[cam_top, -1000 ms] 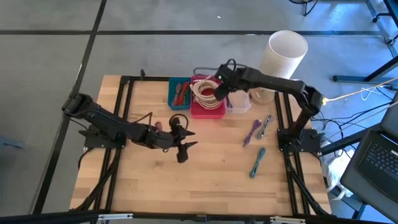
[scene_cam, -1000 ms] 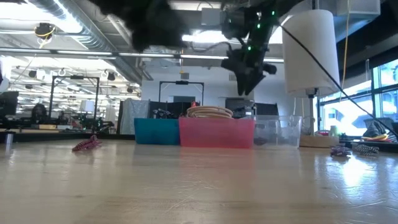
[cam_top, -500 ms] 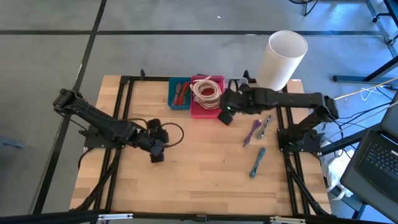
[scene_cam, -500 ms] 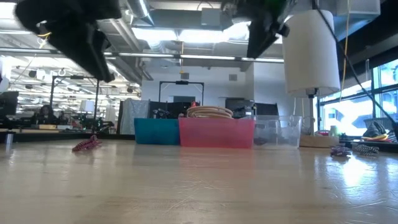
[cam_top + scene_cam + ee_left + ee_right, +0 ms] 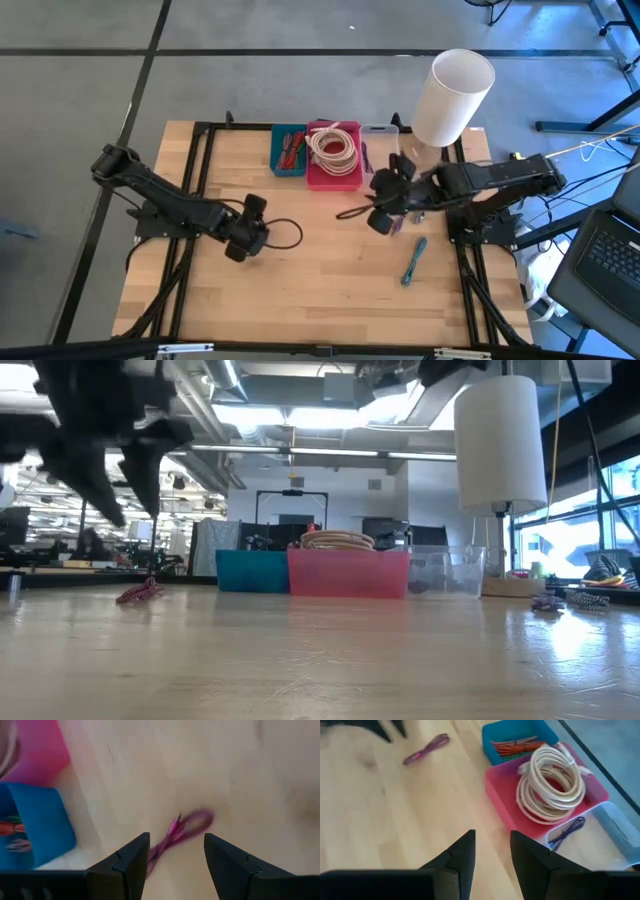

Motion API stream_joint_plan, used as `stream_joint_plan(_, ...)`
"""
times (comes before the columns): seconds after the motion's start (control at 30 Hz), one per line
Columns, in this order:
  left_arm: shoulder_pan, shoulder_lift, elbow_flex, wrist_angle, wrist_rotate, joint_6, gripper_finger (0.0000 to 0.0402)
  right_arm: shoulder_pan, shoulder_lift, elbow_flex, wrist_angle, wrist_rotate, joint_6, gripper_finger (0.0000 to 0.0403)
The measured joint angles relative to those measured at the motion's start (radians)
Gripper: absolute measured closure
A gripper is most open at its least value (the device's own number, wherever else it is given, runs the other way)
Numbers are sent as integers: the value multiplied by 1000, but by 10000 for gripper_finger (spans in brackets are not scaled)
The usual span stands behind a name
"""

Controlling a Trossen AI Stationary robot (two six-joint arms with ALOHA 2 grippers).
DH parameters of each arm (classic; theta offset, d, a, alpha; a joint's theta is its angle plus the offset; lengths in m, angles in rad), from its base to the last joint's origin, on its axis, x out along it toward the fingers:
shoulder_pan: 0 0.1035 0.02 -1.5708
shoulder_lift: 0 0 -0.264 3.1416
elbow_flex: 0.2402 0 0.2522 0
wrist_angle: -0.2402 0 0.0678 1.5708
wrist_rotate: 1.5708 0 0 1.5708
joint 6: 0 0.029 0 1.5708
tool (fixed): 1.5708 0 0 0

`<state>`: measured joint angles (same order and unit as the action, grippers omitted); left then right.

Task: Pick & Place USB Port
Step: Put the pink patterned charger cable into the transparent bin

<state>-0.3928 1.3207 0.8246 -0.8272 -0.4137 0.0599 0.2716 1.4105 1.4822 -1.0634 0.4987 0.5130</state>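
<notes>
Left claw [image 5: 174,857] open, empty, hovering over wooden surface [image 5: 330,270] just above magenta USB cable [image 5: 182,831]. Cable: thin pink-purple cord, folded into small loop with plug ends trailing, lying flat on bare wood near blue bin [image 5: 30,827].

Right claw [image 5: 492,852] open, fingers slightly apart, nothing between them, over surface in front of bins.

Pink bin [image 5: 545,800] holds coiled white cable [image 5: 550,782]; blue bin holds red-orange cables; clear bin [image 5: 597,837] holds thin blue cable [image 5: 568,831].

More purple and teal cables lie near right arm's base.
</notes>
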Motion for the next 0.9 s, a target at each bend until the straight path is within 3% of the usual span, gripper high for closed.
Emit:
stream_joint_plan(0.37,111,203,-1,-85,-35,489,219,79,0,0,-3,11,6,278)
stream_joint_plan(0.9,279,316,0,16,106,720,220,86,1,0,-16,9,-23,278)
